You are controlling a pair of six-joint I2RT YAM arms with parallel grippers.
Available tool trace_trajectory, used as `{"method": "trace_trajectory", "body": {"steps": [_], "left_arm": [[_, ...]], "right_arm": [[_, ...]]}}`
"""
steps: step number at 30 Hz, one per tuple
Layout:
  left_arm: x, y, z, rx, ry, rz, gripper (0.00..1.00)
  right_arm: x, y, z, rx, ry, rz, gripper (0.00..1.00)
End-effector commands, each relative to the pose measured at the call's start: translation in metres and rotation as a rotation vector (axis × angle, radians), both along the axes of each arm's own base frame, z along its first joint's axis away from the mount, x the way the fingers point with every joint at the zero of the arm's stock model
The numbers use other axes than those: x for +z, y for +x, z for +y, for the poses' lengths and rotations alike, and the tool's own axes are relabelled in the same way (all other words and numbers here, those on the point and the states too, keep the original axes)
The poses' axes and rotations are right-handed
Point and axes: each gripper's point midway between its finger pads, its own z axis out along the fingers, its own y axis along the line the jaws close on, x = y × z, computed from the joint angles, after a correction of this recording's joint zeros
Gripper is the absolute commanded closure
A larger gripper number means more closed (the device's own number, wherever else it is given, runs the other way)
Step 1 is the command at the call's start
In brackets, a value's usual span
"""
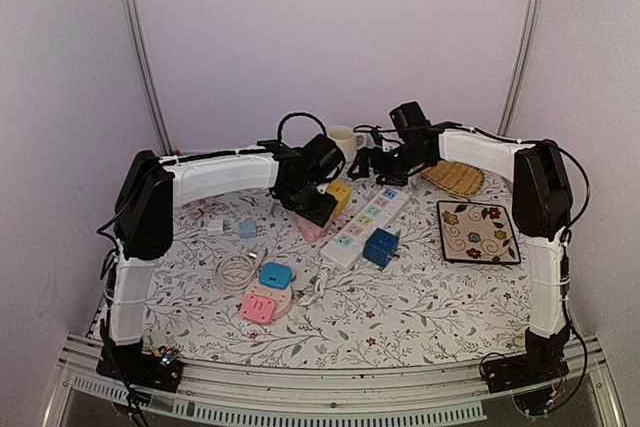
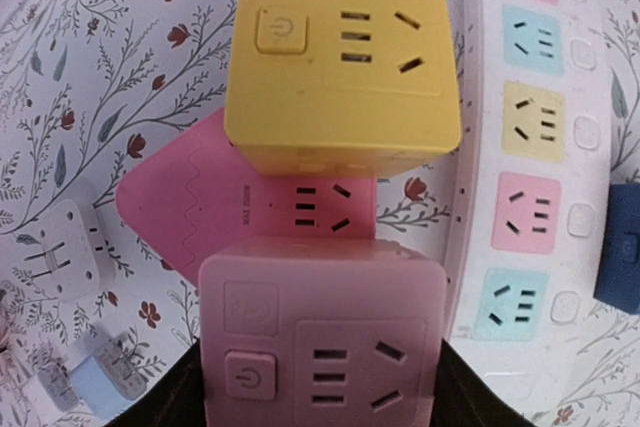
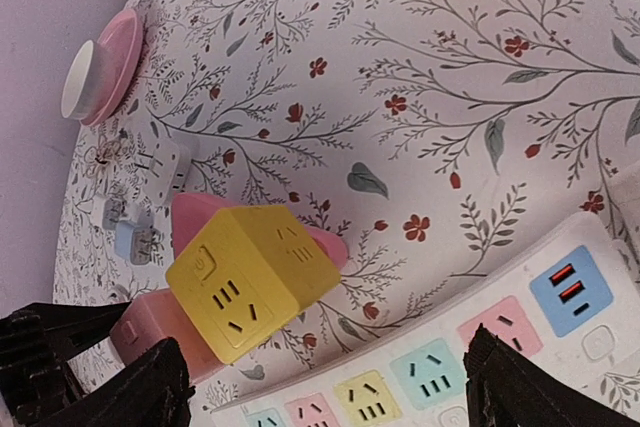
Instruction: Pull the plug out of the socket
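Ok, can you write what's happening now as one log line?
left claw: closed on pink cube | right claw: open above white power strip | yellow cube: untouched beside pink cube

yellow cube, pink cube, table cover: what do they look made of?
The yellow cube looks like moulded plastic with a satin finish: smooth faces, rounded edges, soft sheen. The pink cube looks the same, slightly more matte, with a moulded button. The table cover is probably printed vinyl or coated cloth: flat floral print, no visible weave; unclear which.
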Motion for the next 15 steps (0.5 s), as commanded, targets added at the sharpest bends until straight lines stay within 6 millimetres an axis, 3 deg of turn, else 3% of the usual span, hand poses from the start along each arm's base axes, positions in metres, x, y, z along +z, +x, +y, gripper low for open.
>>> {"method": "trace_trajectory", "body": {"steps": [1, 8, 15], "left_arm": [[0.047, -0.003, -0.018, -0.082, -0.159, -0.086, 0.73], [0.056, -0.008, -0.017, -0.12, -0.224, -0.117, 0.76], [0.062, 0.004, -0.018, -0.112, -0.234, -0.155, 0.81]], "right_arm": [[0.003, -0.008, 0.034, 0.033, 0.049, 0.008, 0.01], [-0.009, -0.018, 0.057, 0.079, 0.051, 0.042, 0.02], [-0.037, -0.017, 0.044, 0.064, -0.061, 0.056, 0.05]]}}
